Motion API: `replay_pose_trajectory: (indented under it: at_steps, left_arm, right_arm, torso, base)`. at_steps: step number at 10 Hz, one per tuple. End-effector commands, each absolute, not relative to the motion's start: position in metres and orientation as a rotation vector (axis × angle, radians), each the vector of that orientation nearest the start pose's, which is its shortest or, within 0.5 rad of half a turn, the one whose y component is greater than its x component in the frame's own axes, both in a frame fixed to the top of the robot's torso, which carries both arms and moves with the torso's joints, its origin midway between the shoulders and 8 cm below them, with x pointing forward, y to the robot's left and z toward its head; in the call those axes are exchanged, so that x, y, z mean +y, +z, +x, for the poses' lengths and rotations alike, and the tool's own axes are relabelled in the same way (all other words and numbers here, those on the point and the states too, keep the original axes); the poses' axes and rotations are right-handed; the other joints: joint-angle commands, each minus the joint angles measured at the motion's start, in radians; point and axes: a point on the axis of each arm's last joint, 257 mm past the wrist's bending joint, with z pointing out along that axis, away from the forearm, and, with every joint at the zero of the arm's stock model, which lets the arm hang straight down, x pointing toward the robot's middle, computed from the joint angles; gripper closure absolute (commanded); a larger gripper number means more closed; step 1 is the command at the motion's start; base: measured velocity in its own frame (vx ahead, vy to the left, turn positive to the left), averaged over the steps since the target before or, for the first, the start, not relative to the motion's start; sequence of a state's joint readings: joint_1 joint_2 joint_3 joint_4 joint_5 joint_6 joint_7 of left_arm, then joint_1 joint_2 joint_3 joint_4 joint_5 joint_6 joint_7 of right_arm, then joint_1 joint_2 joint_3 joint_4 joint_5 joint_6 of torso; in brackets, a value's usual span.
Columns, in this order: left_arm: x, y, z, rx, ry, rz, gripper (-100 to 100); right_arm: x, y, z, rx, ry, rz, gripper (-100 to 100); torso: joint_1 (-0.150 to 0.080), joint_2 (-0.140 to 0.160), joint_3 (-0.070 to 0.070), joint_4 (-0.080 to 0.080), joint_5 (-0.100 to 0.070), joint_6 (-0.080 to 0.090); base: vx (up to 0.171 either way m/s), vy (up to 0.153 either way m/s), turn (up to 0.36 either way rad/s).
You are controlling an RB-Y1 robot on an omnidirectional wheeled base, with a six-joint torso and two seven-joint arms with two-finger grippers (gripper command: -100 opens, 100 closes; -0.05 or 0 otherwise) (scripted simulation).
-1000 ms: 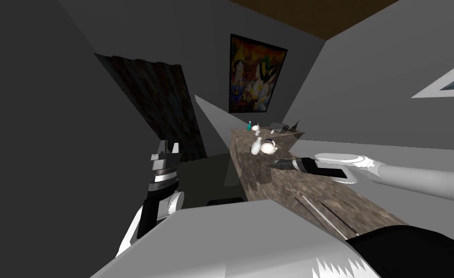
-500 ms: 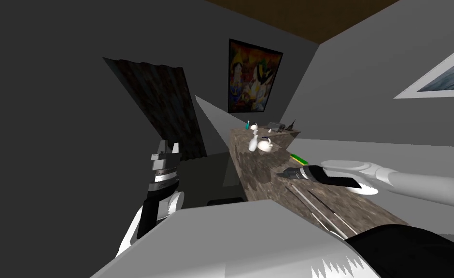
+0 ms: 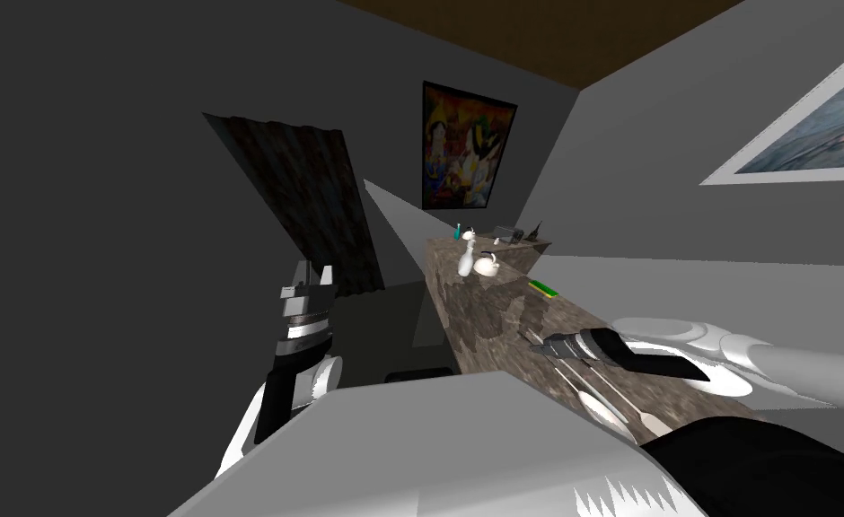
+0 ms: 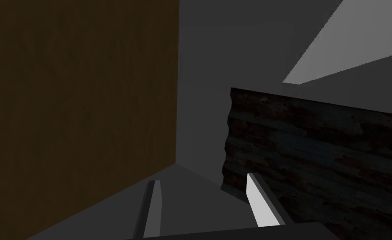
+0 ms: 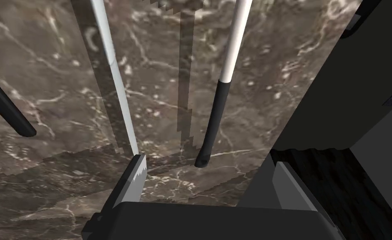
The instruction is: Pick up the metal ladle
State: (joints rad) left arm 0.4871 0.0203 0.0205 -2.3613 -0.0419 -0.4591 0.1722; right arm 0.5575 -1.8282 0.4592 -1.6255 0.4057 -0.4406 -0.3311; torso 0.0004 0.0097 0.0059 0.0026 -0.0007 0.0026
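Right wrist view: the ladle's [image 5: 214,118] dark-gripped handle end is seen lying on the marbled counter [image 5: 274,62], untouched between the spread fingers of the right gripper [image 5: 209,162].
Alongside: a thin light utensil [image 5: 111,71] is laid beside it.
Head view: the right arm is shown over the counter; the left gripper [image 3: 314,269] is held clear of the counter, fingers apart.

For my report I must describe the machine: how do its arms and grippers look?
The left gripper and right gripper each have two thin, light grey, blade-like fingers on a dark box. The left arm is black near the wrist with silver-grey bands, then white below. The right arm is light grey and smooth, ending in a black wrist section.
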Motion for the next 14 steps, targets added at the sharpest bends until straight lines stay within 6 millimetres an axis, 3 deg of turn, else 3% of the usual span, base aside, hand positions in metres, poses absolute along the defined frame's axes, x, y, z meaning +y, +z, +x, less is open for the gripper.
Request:
replay_pose_trajectory:
  at_steps: [1, 2, 3, 4, 5, 6, 7, 8, 9, 10, 11, 12, 13, 14]
  left_arm:
    - [0.274, 0.057, 0.334, 0.574, -1.432, -0.636, 0]
    - [0.274, 0.057, 0.334, 0.574, -1.432, -0.636, 0]
    - [0.274, 0.057, 0.334, 0.574, -1.432, -0.636, 0]
    - [0.274, 0.057, 0.334, 0.574, -1.432, -0.636, 0]
    - [0.274, 0.057, 0.334, 0.574, -1.432, -0.636, 0]
    - [0.274, 0.057, 0.334, 0.574, -1.432, -0.636, 0]
    - [0.274, 0.057, 0.334, 0.574, -1.432, -0.636, 0]
    - [0.274, 0.057, 0.334, 0.574, -1.432, -0.636, 0]
    - [0.274, 0.057, 0.334, 0.574, -1.432, -0.636, 0]
    - [0.274, 0.057, 0.334, 0.574, -1.432, -0.636, 0]
    - [0.274, 0.057, 0.334, 0.574, -1.432, -0.636, 0]
    - [0.274, 0.057, 0.334, 0.574, -1.432, -0.636, 0]
    - [0.274, 0.057, 0.334, 0.574, -1.432, -0.636, 0]
    - [0.274, 0.057, 0.334, 0.574, -1.432, -0.636, 0]
  right_arm:
    - [-0.533, -0.314, 0.210, 2.782, 0.204, -0.301, -100]
    - [-0.532, -0.313, 0.211, 2.778, 0.214, -0.271, -100]
    - [-0.534, -0.328, 0.182, 2.828, 0.231, -0.219, -100]
    - [-0.531, -0.322, 0.194, 2.806, 0.224, -0.245, -100]
    - [-0.531, -0.323, 0.191, 2.809, 0.224, -0.243, 0]
    - [-0.533, -0.327, 0.188, 2.817, 0.227, -0.249, -100]
    - [-0.532, -0.325, 0.194, 2.805, 0.226, -0.255, -100]
    - [-0.534, -0.330, 0.187, 2.820, 0.230, -0.259, -100]
    - [-0.533, -0.327, 0.196, 2.803, 0.229, -0.269, -100]
    - [-0.535, -0.333, 0.188, 2.820, 0.233, -0.272, -100]
    - [-0.533, -0.329, 0.199, 2.799, 0.232, -0.285, -100]
    - [-0.535, -0.335, 0.190, 2.819, 0.238, -0.288, -100]
    - [-0.533, -0.331, 0.202, 2.797, 0.236, -0.301, -100]
    - [-0.534, -0.338, 0.194, 2.815, 0.242, -0.308, -100]
  torso:
    - [0.000, 0.000, 0.000, 0.000, 0.000, 0.000]
    - [0.001, -0.002, -0.001, 0.000, 0.001, -0.001]
    - [0.001, -0.006, -0.003, -0.001, 0.001, -0.001]
    - [0.001, -0.006, -0.004, -0.001, 0.000, 0.000]
    - [0.001, -0.007, -0.004, -0.002, 0.001, -0.001]
    - [0.001, -0.008, -0.005, -0.002, 0.001, -0.001]
    - [0.002, -0.009, -0.005, -0.002, 0.001, 0.000]
    - [0.002, -0.010, -0.006, -0.002, 0.001, -0.001]
    - [0.002, -0.010, -0.006, -0.002, 0.001, -0.001]
    - [0.002, -0.011, -0.006, -0.002, 0.001, -0.001]
    - [0.002, -0.011, -0.006, -0.002, 0.001, -0.001]
    - [0.002, -0.011, -0.006, -0.003, 0.001, -0.001]
    - [0.002, -0.011, -0.006, -0.003, 0.001, -0.001]
    - [0.002, -0.011, -0.006, -0.003, 0.001, -0.001]
  base:
    - [-0.070, -0.006, -0.016]
    - [-0.018, -0.003, 0.001]
    - [-0.023, -0.011, -0.011]
    - [-0.016, -0.006, -0.010]
    - [0.000, 0.000, 0.000]
    - [0.016, 0.007, -0.104]
    - [0.021, 0.015, -0.054]
    - [0.031, 0.015, -0.088]
    - [0.030, 0.015, -0.050]
    - [0.031, 0.013, -0.102]
    - [0.025, 0.014, -0.042]
    - [0.031, 0.013, -0.068]
    - [0.025, 0.015, -0.057]
    - [0.029, 0.015, -0.080]
